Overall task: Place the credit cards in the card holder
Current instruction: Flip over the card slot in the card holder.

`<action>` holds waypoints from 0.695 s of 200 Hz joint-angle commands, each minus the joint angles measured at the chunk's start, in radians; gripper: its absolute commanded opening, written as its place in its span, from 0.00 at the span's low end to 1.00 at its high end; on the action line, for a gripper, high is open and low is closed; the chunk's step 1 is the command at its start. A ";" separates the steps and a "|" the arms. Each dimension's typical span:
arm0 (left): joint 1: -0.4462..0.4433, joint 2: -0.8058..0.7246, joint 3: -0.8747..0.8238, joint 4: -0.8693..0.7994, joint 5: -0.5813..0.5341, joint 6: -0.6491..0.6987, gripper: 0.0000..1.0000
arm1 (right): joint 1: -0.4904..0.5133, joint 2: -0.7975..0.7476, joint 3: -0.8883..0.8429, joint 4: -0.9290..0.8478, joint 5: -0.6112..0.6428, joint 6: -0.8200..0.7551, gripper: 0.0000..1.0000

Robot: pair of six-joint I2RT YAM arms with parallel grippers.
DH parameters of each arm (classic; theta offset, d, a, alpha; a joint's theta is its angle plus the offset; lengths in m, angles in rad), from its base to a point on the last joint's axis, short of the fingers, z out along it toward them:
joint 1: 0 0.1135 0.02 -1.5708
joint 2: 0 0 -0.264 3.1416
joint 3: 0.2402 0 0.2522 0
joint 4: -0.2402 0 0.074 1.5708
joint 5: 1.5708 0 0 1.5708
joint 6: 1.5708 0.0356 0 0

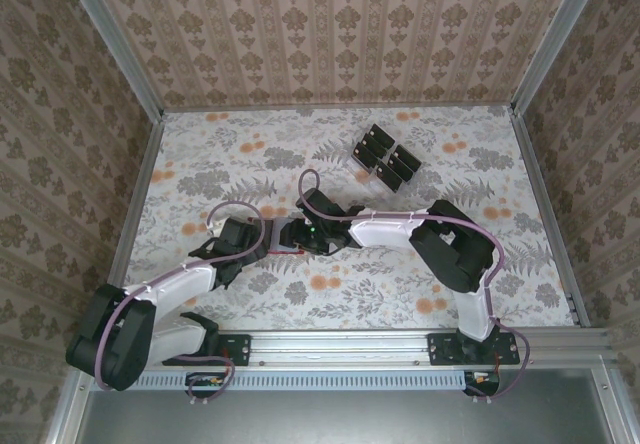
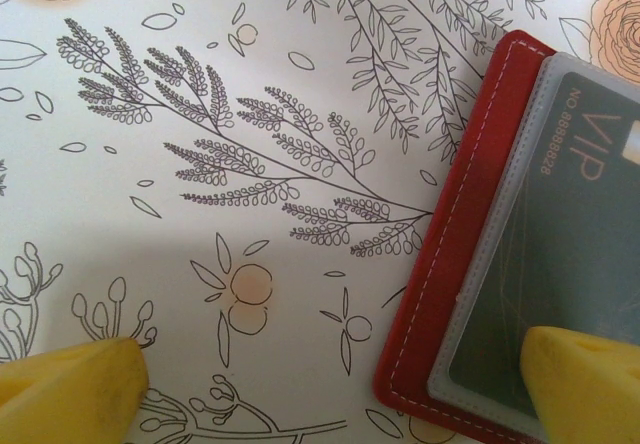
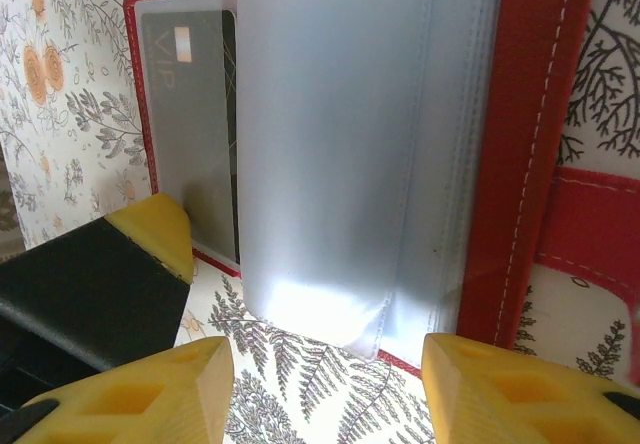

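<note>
The card holder (image 3: 520,164) lies open on the table, a red wallet with cloudy clear sleeves (image 3: 330,154) fanned up from its inside. One black credit card (image 2: 570,254) marked VIP sits in a sleeve, seen too in the right wrist view (image 3: 190,114). My left gripper (image 2: 330,394) is open, one fingertip (image 2: 585,384) resting on that sleeved card, the other (image 2: 70,394) over bare table. My right gripper (image 3: 325,394) is open just in front of the sleeves' lower edge, nothing between its fingers. Several more black cards (image 1: 385,156) stand at the back of the table.
Those cards stand in a clear slotted rack (image 1: 366,169) at the back centre. The two grippers (image 1: 262,240) (image 1: 290,235) meet nose to nose at mid-table over the wallet (image 1: 285,252). Patterned walls enclose the table on three sides.
</note>
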 commanded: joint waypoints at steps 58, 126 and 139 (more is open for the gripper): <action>0.011 0.036 -0.038 0.063 0.069 -0.001 1.00 | 0.008 0.050 0.050 0.011 0.008 0.014 0.52; 0.011 0.036 -0.045 0.073 0.074 -0.003 1.00 | 0.009 0.093 0.101 0.009 -0.008 0.010 0.48; 0.011 0.036 -0.045 0.073 0.076 -0.003 1.00 | 0.009 0.099 0.110 0.009 -0.011 0.009 0.46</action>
